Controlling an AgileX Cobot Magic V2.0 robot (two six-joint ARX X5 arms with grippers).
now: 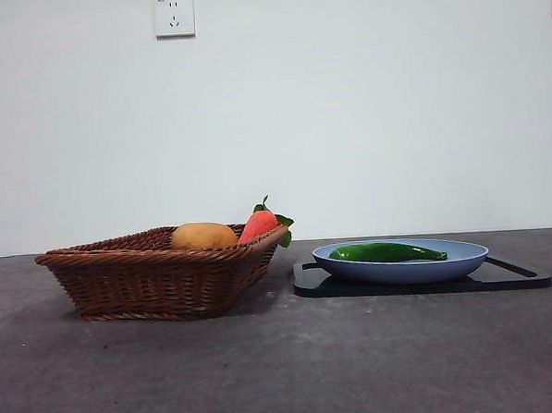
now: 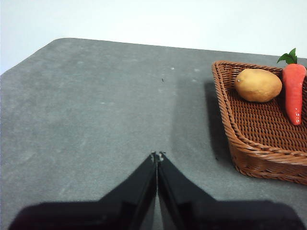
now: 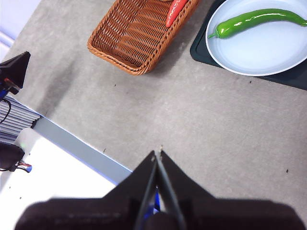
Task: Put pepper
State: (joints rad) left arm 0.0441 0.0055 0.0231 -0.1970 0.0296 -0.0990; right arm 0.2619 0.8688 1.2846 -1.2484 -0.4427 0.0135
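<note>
The long dark green pepper [image 1: 387,252] lies in the blue plate [image 1: 464,261], which sits on a black tray [image 1: 516,276] at the right of the table. It also shows in the right wrist view [image 3: 256,20] on the plate [image 3: 268,52]. My left gripper [image 2: 157,155] is shut and empty, low over bare table beside the wicker basket [image 2: 249,143]. My right gripper [image 3: 158,153] is shut and empty, high above the table near its front edge, well away from the pepper. Neither gripper shows in the front view.
A brown wicker basket [image 1: 150,278] at the left holds a yellow-orange oval fruit [image 1: 203,236] and a red-orange pointed vegetable with green leaves [image 1: 261,222]. The table's front edge [image 3: 76,143] and some equipment [image 3: 12,72] show in the right wrist view.
</note>
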